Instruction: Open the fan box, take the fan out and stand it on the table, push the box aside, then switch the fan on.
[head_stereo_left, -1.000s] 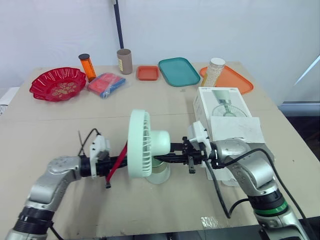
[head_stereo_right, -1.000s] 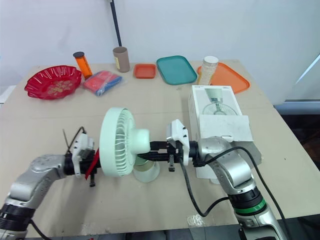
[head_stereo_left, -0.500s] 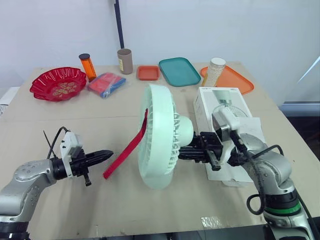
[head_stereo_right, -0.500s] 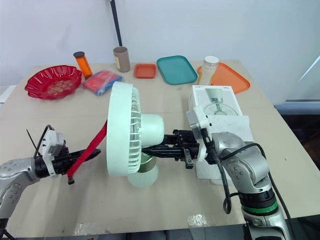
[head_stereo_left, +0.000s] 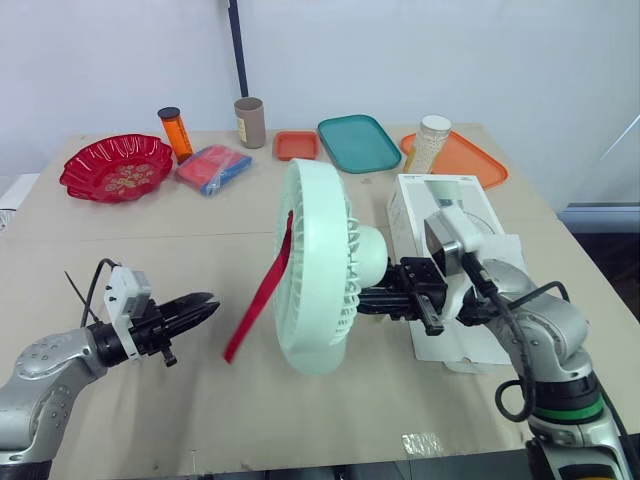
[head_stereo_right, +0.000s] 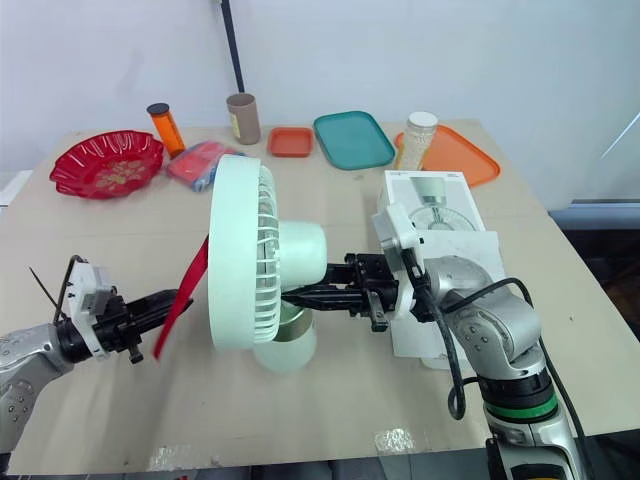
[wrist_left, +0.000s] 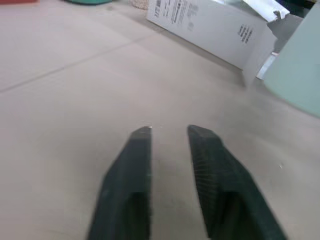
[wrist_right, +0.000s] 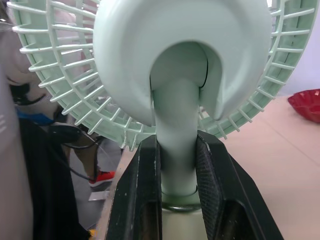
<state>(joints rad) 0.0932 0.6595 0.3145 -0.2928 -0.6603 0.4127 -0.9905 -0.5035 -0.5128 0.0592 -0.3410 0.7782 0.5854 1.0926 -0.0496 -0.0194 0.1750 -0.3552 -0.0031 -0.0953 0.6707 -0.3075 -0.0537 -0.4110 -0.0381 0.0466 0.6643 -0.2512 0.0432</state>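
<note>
Right tool (wrist_right: 177, 150): fingers clamped on the stem of the fan (head_stereo_left: 315, 270), just behind the grille. The fan's base is clear of the bench (head_stereo_left: 120, 240). Left tool (wrist_left: 170, 131): slightly parted, empty, just short of the red strap (head_stereo_left: 262, 290) hanging off the grille. Fan box (head_stereo_left: 425, 200) lies beside the right tool, flap open.
</note>
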